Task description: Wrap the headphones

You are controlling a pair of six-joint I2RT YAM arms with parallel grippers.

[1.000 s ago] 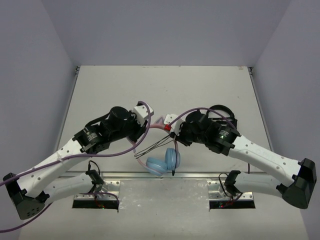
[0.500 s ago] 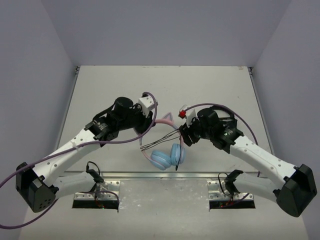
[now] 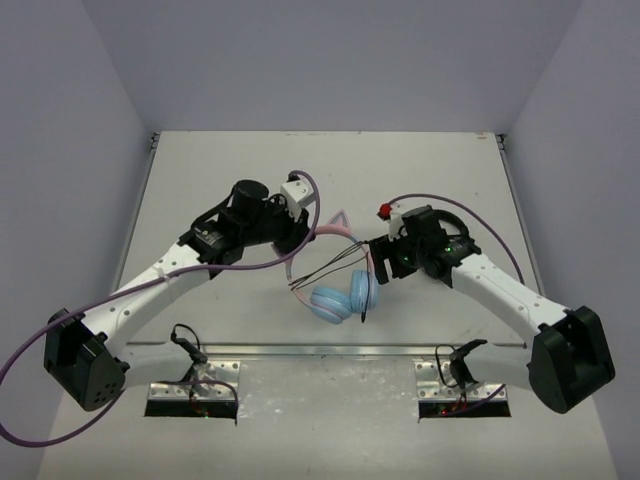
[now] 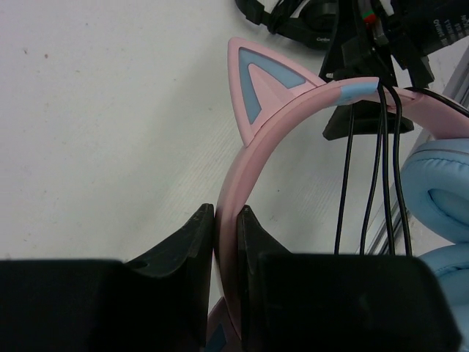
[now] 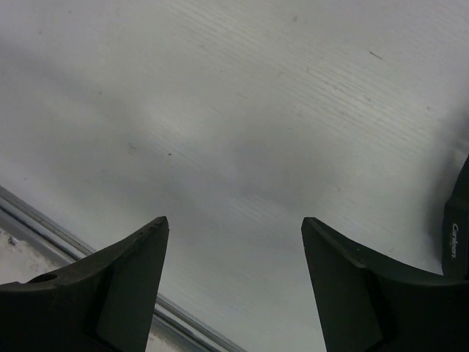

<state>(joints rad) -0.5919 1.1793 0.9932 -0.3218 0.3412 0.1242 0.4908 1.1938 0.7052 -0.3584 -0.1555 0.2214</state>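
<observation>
The headphones have light-blue ear cups (image 3: pixel 343 296) and a pink headband (image 3: pixel 328 234) with a cat ear (image 4: pixel 262 86). They hang near the table's front edge. My left gripper (image 3: pixel 300 240) is shut on the pink headband (image 4: pixel 249 158), as the left wrist view shows (image 4: pixel 227 214). Several strands of the thin black cord (image 4: pixel 365 176) hang over the headband, and the cord (image 3: pixel 325 272) also runs across under it in the top view. My right gripper (image 3: pixel 379 264) is just right of the ear cups. In its own view it (image 5: pixel 233 224) is open and empty over bare table.
All-black headphones (image 3: pixel 452 226) lie behind the right arm, and show at the top of the left wrist view (image 4: pixel 304 26) and at the right edge of the right wrist view (image 5: pixel 456 220). The table's metal front rail (image 3: pixel 320 349) runs just below the ear cups.
Both grippers and the headphones have shifted right and a little away from the front edge. The left gripper stays shut on the headband.
</observation>
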